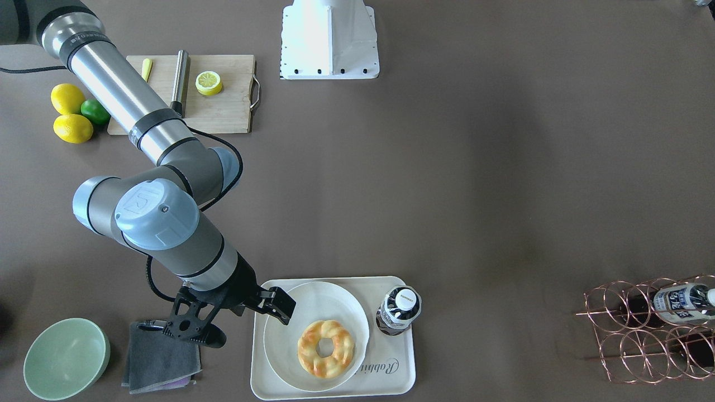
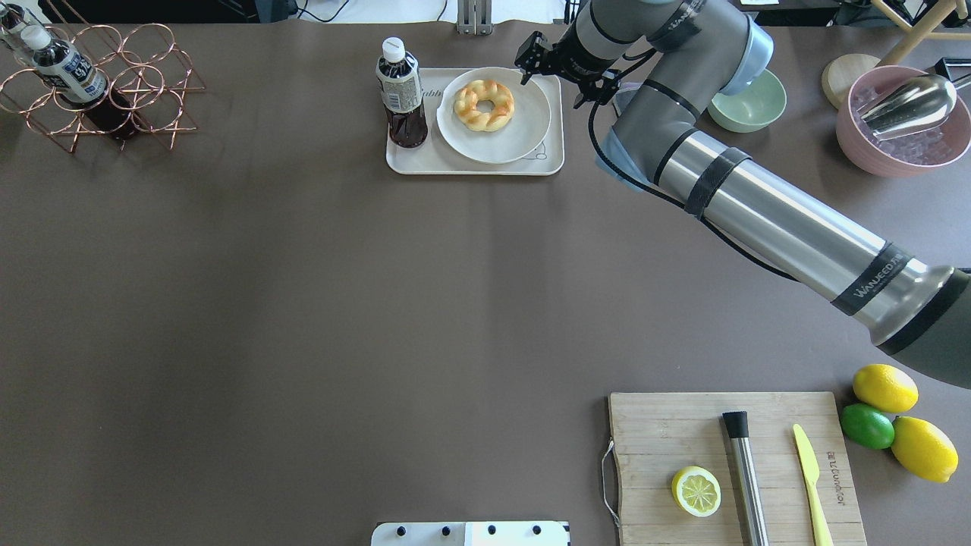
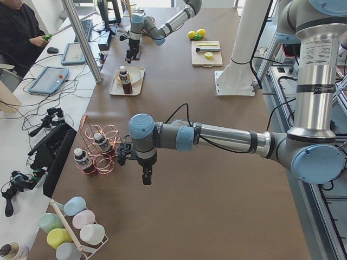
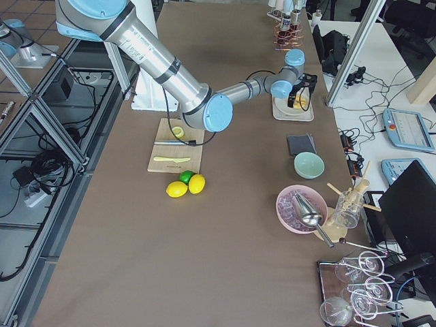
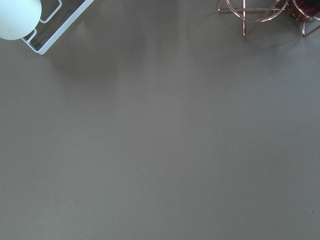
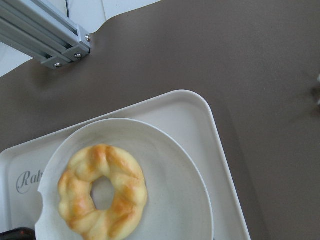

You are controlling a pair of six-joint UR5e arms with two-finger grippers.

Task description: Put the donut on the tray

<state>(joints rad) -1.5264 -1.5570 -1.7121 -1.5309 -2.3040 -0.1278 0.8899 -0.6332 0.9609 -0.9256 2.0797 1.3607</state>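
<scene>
The donut [image 1: 310, 349], golden with orange-brown patches, lies flat on a round off-white plate [image 1: 290, 335]. The plate sits on the cream tray [image 1: 391, 368], which carries "Rabbit" script. All three also show in the overhead view, the donut [image 2: 466, 106] on the plate [image 2: 516, 136] on the tray [image 2: 425, 159], and in the right wrist view, the donut [image 6: 75, 185]. My right gripper [image 1: 282, 307] hovers over the plate's rim beside the donut, open and empty. My left gripper [image 3: 146, 179] hangs over bare table near the wire rack [image 3: 100, 149]; I cannot tell its state.
A dark drink bottle [image 1: 399, 310] stands on the tray next to the plate. A green bowl [image 1: 67, 357] and a folded grey cloth [image 1: 159, 357] lie beyond the right gripper. A cutting board [image 2: 736, 470] with a lemon half, and a pink bowl [image 2: 903, 121], are on the right side.
</scene>
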